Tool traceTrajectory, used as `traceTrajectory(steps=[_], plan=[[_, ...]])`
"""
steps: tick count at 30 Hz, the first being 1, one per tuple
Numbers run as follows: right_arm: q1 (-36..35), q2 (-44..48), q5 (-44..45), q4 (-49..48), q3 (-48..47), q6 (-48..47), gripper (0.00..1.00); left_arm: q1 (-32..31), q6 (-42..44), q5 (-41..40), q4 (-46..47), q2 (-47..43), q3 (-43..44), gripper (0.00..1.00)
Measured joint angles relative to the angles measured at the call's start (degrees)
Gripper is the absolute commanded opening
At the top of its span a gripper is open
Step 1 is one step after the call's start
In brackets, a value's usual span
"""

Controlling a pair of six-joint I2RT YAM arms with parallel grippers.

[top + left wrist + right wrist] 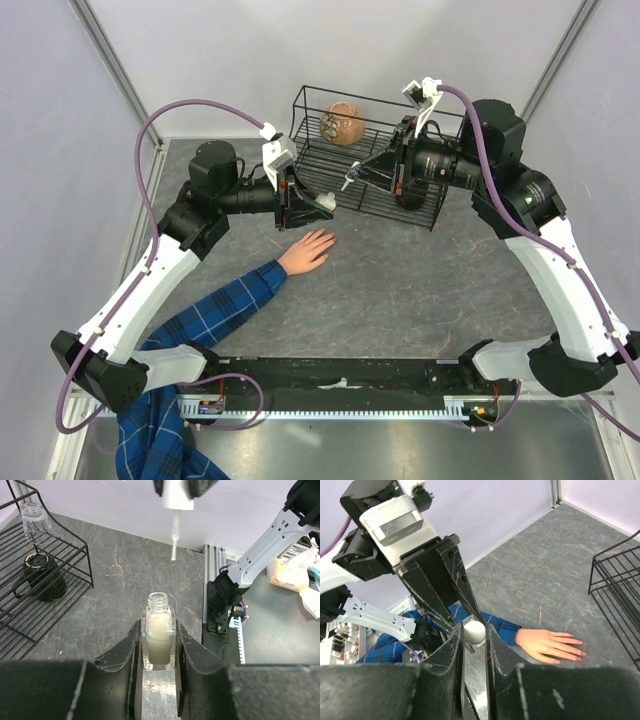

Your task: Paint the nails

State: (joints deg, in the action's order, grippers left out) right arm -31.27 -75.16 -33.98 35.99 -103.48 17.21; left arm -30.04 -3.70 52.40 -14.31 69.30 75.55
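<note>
A skin-coloured hand [308,250] in a blue plaid sleeve [220,310] lies flat on the grey table, fingers pointing to the far right. The nails [581,648] show as tiny pinkish tips in the right wrist view. Just beyond the hand, my left gripper [303,205] is shut on a small clear bottle [159,637] of pale liquid, its neck uncapped. My right gripper [368,172] is shut on the white cap [475,631], whose brush [173,540] hangs above the bottle's mouth, apart from it.
A black wire basket [300,125] stands at the back and holds a brown round object [342,123]. In the left wrist view the rack [75,547] also carries a black item [42,577] and a clear glass [35,515].
</note>
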Motion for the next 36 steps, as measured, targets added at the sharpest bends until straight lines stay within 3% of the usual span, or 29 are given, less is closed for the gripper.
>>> traceTrajectory(steps=[36], plan=[[-0.42, -2.58, -2.08, -2.54, 1.84, 3.67, 0.00, -0.33, 0.00, 0.00, 0.00, 0.02, 0.00, 0.02]])
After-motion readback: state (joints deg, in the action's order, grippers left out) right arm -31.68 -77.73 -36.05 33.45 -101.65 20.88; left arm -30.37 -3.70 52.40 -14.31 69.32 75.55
